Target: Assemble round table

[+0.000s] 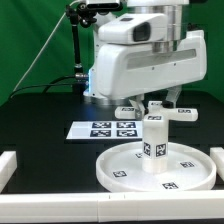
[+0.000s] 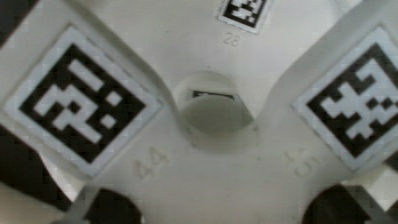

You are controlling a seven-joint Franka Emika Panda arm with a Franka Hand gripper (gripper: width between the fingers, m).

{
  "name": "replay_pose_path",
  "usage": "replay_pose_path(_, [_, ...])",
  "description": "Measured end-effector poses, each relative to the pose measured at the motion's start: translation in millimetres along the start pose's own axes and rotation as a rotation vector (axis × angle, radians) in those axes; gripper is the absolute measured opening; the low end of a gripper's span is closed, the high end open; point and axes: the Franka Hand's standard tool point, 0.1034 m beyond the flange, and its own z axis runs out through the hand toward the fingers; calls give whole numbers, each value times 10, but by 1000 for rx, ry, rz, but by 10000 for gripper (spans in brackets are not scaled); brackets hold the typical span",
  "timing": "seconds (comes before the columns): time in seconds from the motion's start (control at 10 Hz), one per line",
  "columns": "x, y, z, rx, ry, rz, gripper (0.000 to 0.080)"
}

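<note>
Landmark: round disc (image 1: 155,168), rim up, nearest camera on black table (image 1: 40,115). Cylinder leg (image 1: 153,141) upright at disc centre, judged seated or screwed in. Just above leg: cross-shaped base (image 1: 160,110), held in gripper (image 1: 157,104); wrist view fills with base (image 2: 214,100), tagged arms, centre hole. Finger spread: part open, on base. Beyond, marker board (image 1: 103,128). Left: base onto leg
</note>
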Motion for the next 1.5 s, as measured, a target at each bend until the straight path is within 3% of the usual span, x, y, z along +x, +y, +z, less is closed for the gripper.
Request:
replay_pose_path(0.2, [3,1,-3,25,4,171,445])
replay_pose_path(0.7, [13,-18,-2,27,2,428,445])
replay_pose_path(1.5, [57,-50,-2,53,33,1144,445])
